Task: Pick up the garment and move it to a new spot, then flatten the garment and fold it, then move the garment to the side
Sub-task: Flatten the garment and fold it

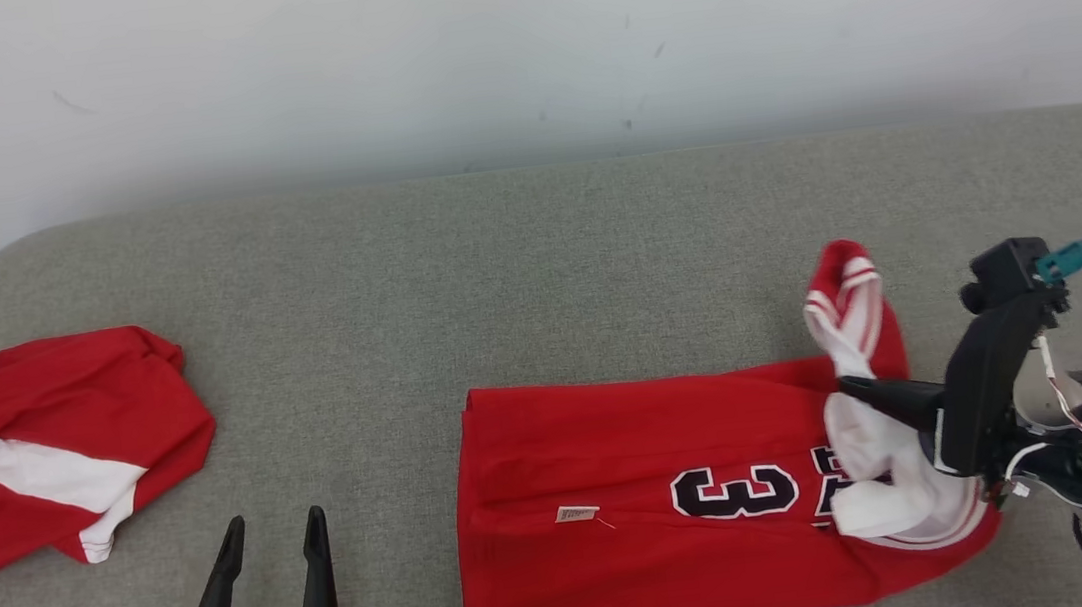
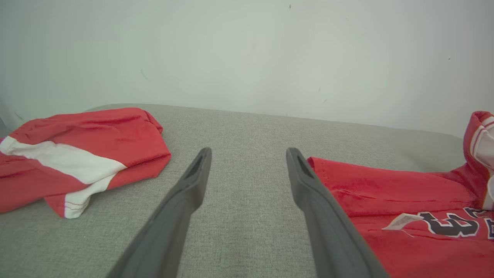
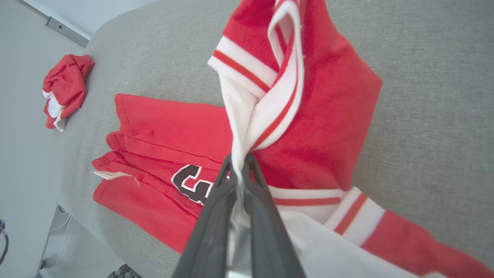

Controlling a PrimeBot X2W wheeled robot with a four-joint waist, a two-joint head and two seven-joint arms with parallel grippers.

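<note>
While a crumpled red-and-white cloth (image 1: 53,445) is seen at the left edge of the head view, lying on the grey table (image 1: 497,268), the left gripper (image 1: 274,521) is found at the lower left. Its two fingers are spread fully apart, and nothing is held between them. Right of centre, the red jersey (image 1: 622,496) is laid mostly flat along the lower part of the frame, well apart from the cloth. A small white label (image 1: 576,513) and a dark numeral 3 (image 1: 734,490) are turned upward on it. At the jersey's right end, a white-trimmed part is raised off the table. This part is pinched by the right gripper (image 1: 851,386), whose fingers are closed tightly on the white fabric at the right of the frame.
</note>
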